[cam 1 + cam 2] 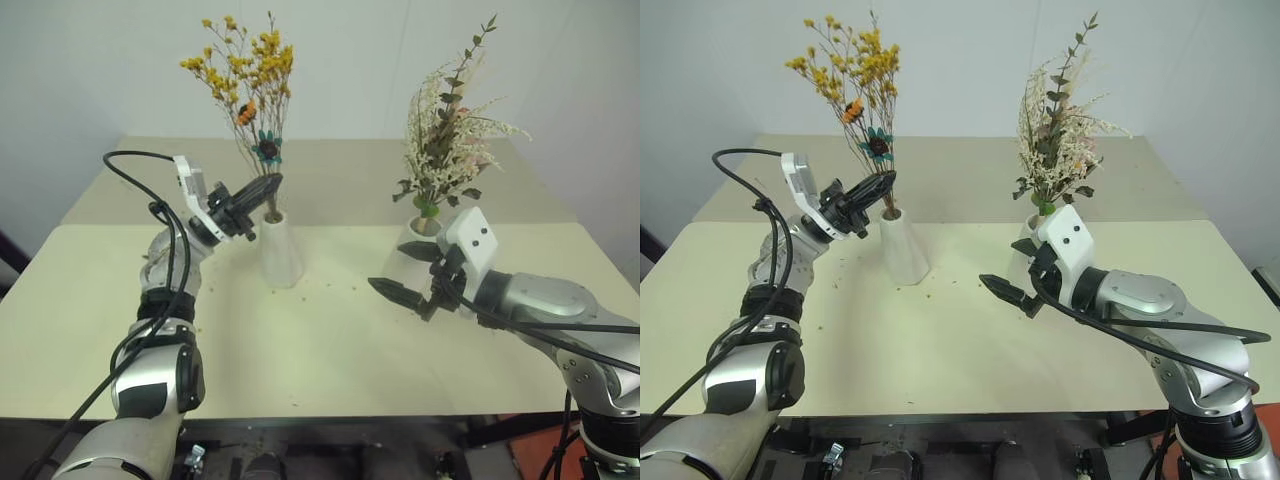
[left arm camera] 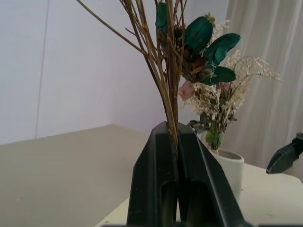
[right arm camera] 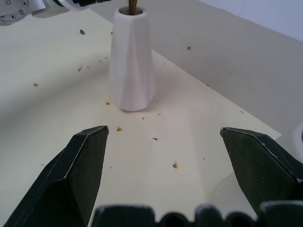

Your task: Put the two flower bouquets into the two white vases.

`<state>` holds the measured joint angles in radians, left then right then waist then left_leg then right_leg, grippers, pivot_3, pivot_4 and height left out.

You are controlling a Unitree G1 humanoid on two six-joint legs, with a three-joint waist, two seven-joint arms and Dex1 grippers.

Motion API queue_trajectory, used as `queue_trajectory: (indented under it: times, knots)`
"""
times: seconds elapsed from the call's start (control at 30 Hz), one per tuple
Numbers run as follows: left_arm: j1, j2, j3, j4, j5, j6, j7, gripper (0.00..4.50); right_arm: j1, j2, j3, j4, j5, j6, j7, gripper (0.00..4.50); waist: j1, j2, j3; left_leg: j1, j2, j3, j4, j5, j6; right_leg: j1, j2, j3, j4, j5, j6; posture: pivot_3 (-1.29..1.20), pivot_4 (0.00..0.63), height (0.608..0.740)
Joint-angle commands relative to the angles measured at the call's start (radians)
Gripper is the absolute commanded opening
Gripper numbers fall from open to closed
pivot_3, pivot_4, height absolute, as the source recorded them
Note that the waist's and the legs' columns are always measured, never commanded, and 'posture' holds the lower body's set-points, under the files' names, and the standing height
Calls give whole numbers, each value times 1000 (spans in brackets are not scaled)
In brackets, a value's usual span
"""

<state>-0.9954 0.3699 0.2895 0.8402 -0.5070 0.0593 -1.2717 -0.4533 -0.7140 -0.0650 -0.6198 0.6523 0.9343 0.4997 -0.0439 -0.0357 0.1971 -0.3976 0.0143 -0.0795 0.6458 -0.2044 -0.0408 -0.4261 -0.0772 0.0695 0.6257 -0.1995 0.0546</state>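
The yellow bouquet [image 1: 245,75], light and brittle, stands in the narrow vase [image 1: 280,250] at left, left gripper [image 1: 262,190] clenched low on its thin stems; right gripper [image 1: 412,275] released.

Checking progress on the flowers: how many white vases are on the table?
2. The cone vase stands mid-table holding the yellow bouquet; the wide vase sits behind the right hand, holding the cream bouquet.

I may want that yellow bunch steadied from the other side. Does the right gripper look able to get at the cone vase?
Probably yes: the right gripper is open and empty, with bare table between it and the cone vase.
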Motion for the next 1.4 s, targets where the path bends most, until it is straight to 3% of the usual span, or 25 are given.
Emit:
queue_trajectory:
  times: [0.03,0.17,0.2,0.33,0.67,0.87,1.03,1.23,1.4]
  knots:
    - [3,21,-6,-43,7,-30,-23,37,-9,-6,-51,-38,18,-14,2,4500,-1,0,0,0,0,0,0,0,0,0,0,0,0,0,0,0,150,740]
    - [7,27,2,-49,-9,-13,-32,37,-8,-10,-45,-37,11,-17,10,4500,0,0,0,0,0,0,0,0,0,0,0,0,0,0,0,0,150,740]
    - [9,28,4,-52,-14,-8,-35,250,-8,-10,-44,-36,9,-17,11,4500,0,0,0,0,0,0,0,0,0,0,0,0,0,0,0,0,150,740]
    - [17,33,6,-71,-25,5,-42,1257,-12,-9,-40,-31,4,-19,17,4500,0,0,0,0,0,0,0,0,0,0,0,0,0,0,0,0,150,740]
    - [69,134,-51,-126,68,27,-6,4482,-17,-11,-28,-19,-11,-23,30,4500,-1,0,0,0,0,0,0,0,0,0,0,0,0,0,0,0,150,740]
    - [69,188,-61,-158,102,80,97,4482,-26,-6,-18,-6,-25,-28,38,4500,0,0,0,0,0,0,0,0,0,0,0,0,0,0,1,0,150,740]
    - [120,221,-56,-303,60,123,42,4482,-33,0,-3,2,-35,-33,42,4500,-1,0,0,0,0,0,0,0,0,0,0,0,0,0,0,0,150,740]
    - [268,352,-69,-495,57,157,-45,4482,-22,-6,-10,1,-43,-26,40,4500,-9,0,0,1,1,0,-1,0,0,0,0,0,0,0,0,0,150,740]
    - [456,477,9,-647,42,202,-22,4482,31,-71,-101,20,-41,-44,84,4500,-3,0,0,1,1,1,-1,0,0,0,0,0,0,-1,1,0,150,740]
